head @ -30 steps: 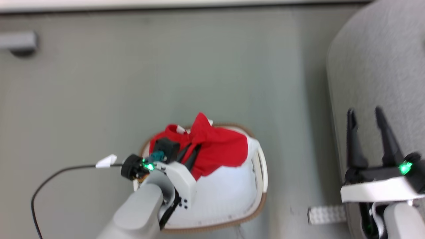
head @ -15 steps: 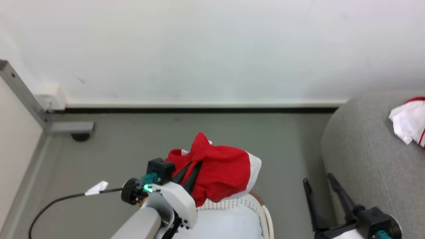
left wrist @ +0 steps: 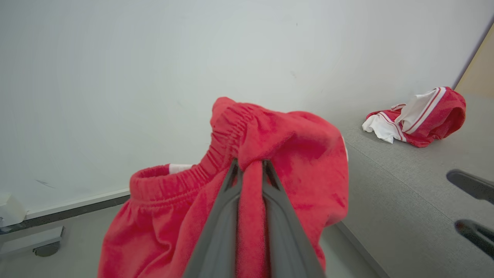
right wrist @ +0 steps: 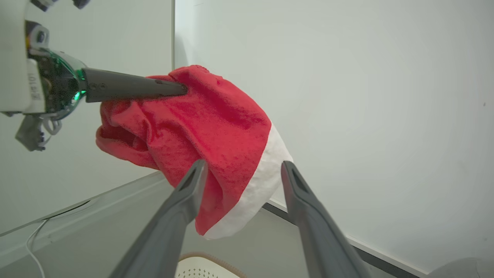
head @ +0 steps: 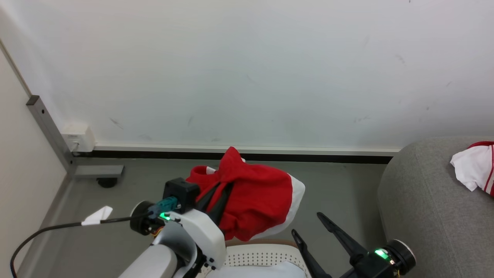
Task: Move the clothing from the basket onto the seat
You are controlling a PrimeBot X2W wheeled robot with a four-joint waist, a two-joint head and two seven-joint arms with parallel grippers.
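You had lifted the red shorts (head: 262, 200) out of the basket (head: 266, 255) since the earlier frame. Your left claw (head: 225, 187) pinched their waistband, and the white hem hung downward below it. Your right claw (head: 307, 224) stood spread near the seat (head: 424, 208).

We see the left gripper (head: 224, 186) as two long, dark grey, tapering fingers on a rounded white wrist housing (head: 200, 231), with small dark screws (head: 210, 265) at its six o'clock. At the housing's ten o'clock sit a green light (head: 166, 217), a teal connector (head: 164, 202), a black box (head: 181, 191) and a round black knob (head: 141, 223). A black cable (head: 46, 229) with a white tag (head: 96, 215) runs off toward nine o'clock. The forearm (head: 154, 264) is pale grey. The right gripper (head: 307, 223) has matching fingers, a round black wrist (head: 401, 256) and a second green light (head: 382, 254).
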